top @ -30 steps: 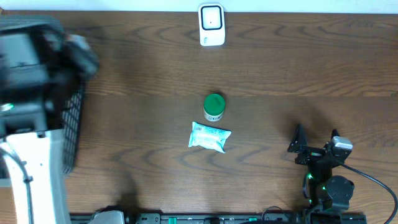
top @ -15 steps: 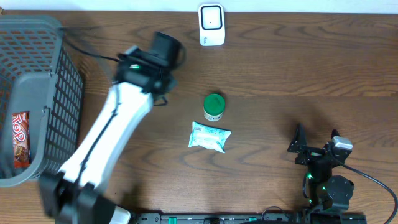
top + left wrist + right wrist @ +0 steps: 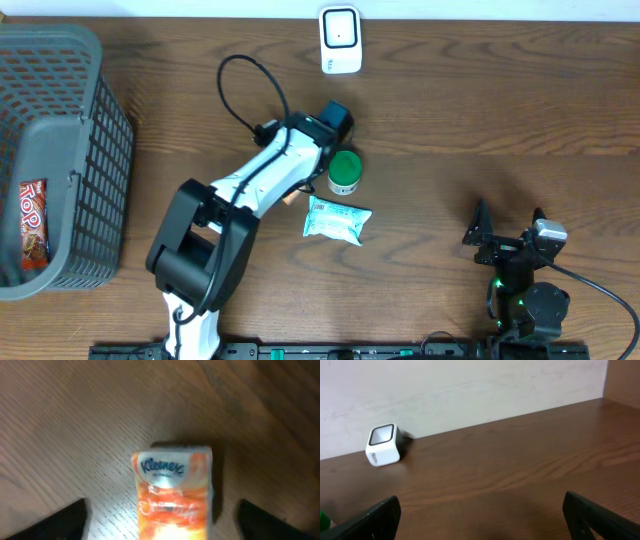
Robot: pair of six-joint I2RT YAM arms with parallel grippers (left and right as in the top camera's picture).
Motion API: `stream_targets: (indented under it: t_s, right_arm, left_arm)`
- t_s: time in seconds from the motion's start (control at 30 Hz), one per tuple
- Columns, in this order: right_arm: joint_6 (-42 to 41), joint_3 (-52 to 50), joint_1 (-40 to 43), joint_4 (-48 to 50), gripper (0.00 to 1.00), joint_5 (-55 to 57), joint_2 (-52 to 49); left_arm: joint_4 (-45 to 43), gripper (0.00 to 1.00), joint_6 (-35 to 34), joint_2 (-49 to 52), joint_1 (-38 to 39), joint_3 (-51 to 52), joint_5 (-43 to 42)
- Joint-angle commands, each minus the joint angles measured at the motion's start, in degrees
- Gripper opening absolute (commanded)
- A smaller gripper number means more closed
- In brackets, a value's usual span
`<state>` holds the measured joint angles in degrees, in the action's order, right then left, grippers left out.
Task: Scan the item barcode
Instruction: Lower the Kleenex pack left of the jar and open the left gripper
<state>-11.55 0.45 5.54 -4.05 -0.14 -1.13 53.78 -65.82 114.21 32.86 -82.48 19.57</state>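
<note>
Swinging away from the basket (image 3: 100, 180) over the last second, the left arm (image 3: 265, 175) now reaches over the middle of the table (image 3: 500, 100), and its fingers, half closed a moment ago, stand wide. At the far left the grey basket holds a red candy bar (image 3: 33, 225). In the wrist view the left gripper (image 3: 165, 521) is spread open, its dark fingertips (image 3: 65, 520) in the bottom corners. The tissue pack (image 3: 172, 495), orange and white with a blue brand label, lies on the wood between them and touches neither (the view is blurred, and from overhead the pack cannot be picked out under the arm). Just right of the arm's black end stands a jar (image 3: 344, 172) with a green lid. A white and blue packet (image 3: 337, 221) lies just beside it, nearer the robot. The white scanner (image 3: 340, 40) sits at the far edge, well apart from all three. At the near right the right arm (image 3: 525, 270) is folded low. The right gripper (image 3: 487, 520) has its jaws wide, with only bare wood between them.
</note>
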Motion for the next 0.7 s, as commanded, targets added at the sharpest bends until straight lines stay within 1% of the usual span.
stream_targets:
  t_s: [0.0,0.1,0.17,0.3,0.4,0.5,0.57,0.67]
  right_arm:
    - [-0.42,-0.13,-0.39,-0.17,0.99,0.68,0.0]
    - [-0.42,-0.13,-0.39,-0.17,0.99,0.68,0.0]
    - [-0.42,-0.13,-0.39,-0.17,0.99,0.68,0.0]
    - [-0.42,-0.13,-0.39,-0.17,0.99,0.68,0.0]
    - [-0.42,-0.13,-0.39,-0.17,0.99,0.68,0.0]
    - [-0.39,-0.13,-0.39,-0.17,0.99,0.68,0.0]
    - [-0.42,-0.13,-0.39,-0.17,0.99,0.68,0.0]
    - [-0.42,-0.13,-0.39,-0.17,0.99,0.68,0.0]
  left_arm:
    - [1.44,0.98,4.61,-5.11,-0.92,-2.08,7.5]
    - [2.47,0.98,11.78,-11.37,-2.64,-4.98,10.86]
    - [2.78,0.98,16.85,-16.72,-4.55,-7.23,11.08]
    - [2.91,0.98,23.39,-27.56,-9.25,-9.29,10.95]
    - [3.87,0.98,24.92,-35.6,-14.67,-9.27,10.91]
    - [6.47,0.98,24.9,-41.31,-21.35,-9.27,10.91]
    - [8.66,0.98,24.9,-44.04,-26.77,-9.27,10.88]
    - [11.5,0.98,24.9,-45.62,-34.53,-8.9,10.88]
